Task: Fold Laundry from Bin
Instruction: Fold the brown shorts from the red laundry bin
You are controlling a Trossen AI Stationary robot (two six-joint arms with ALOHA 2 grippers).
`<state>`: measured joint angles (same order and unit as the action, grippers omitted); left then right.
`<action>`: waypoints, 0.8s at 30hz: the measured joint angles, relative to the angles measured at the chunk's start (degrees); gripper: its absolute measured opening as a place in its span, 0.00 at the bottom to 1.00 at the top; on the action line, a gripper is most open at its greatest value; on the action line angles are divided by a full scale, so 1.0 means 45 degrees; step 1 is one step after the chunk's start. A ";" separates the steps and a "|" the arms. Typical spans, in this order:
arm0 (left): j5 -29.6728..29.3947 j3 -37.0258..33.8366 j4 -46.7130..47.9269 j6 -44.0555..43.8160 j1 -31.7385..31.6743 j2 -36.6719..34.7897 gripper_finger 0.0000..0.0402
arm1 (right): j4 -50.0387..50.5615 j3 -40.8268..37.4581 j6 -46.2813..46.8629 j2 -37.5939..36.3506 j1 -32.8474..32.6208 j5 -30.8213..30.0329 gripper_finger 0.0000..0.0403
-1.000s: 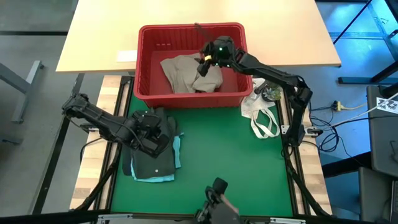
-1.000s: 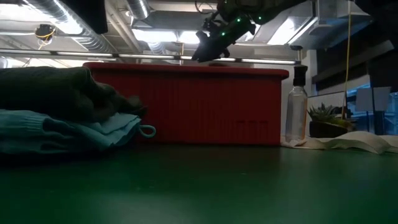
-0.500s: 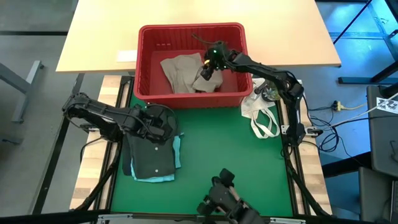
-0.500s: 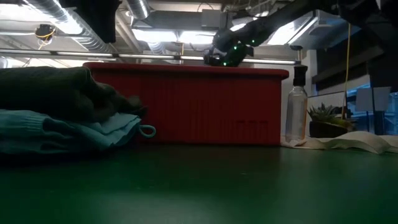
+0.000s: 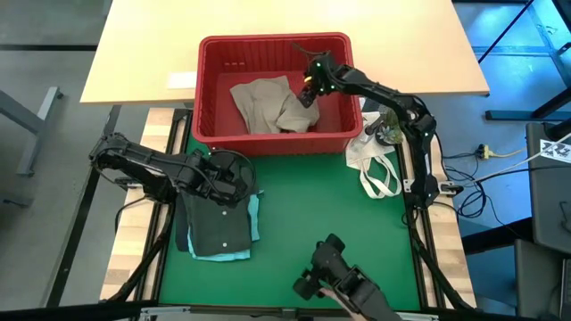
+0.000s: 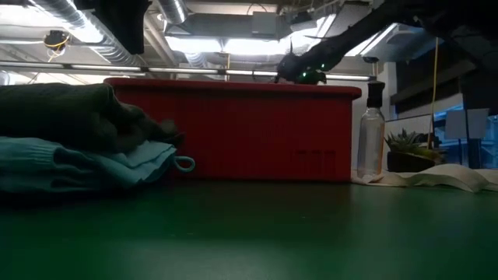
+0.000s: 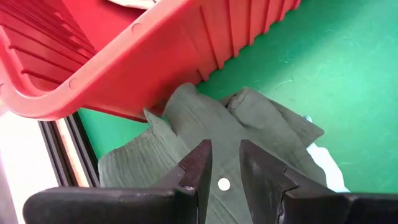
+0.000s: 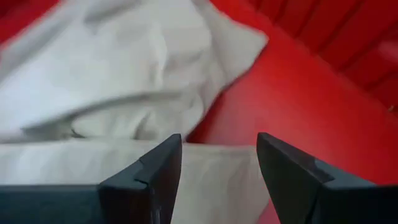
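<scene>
The red bin (image 5: 272, 40) stands at the far middle of the green mat, with a beige garment (image 5: 263, 102) lying crumpled on its floor. My right gripper (image 5: 306, 92) reaches into the bin, open, its fingers just above the beige cloth (image 8: 124, 74) and straddling a fold; I cannot see any touch. A folded dark olive garment (image 5: 214, 227) lies on a teal one (image 5: 255, 218) at the mat's left. My left gripper (image 7: 225, 168) hangs above the olive garment near the bin's wall (image 7: 155, 56), its fingers a narrow gap apart with nothing between them.
A white cloth bag with loop handles (image 5: 375, 165) lies right of the bin, beside a spray bottle (image 6: 372, 140) and a small plant (image 5: 388, 132). A tan table (image 5: 134, 53) lies beyond the bin. Bare green mat (image 5: 339, 223) spreads at the middle and right.
My right gripper has sunk from above the bin's rim down into the bin, tipping further downward toward the beige garment, and it has stayed open. My left gripper has swung a little toward the far edge over the folded pile, then kept still.
</scene>
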<state>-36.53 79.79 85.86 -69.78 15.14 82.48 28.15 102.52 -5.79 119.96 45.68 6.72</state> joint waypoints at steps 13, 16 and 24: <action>0.0039 0.0000 -0.0045 0.0000 0.0000 0.0000 0.19 | -0.0240 -0.0010 -0.0119 0.1623 -0.0254 0.0751 0.52; 0.0049 0.0000 -0.0049 -0.0005 0.0000 0.0000 0.19 | -0.0279 -0.0010 -0.0124 0.1867 -0.0251 0.0797 0.52; 0.0051 0.0000 -0.0093 -0.0005 0.0000 0.0000 0.19 | -0.0235 -0.0005 -0.0124 0.2566 -0.0241 0.1359 0.52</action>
<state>-36.30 79.79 85.45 -69.80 15.14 82.48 27.09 102.50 -6.35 131.50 44.60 12.84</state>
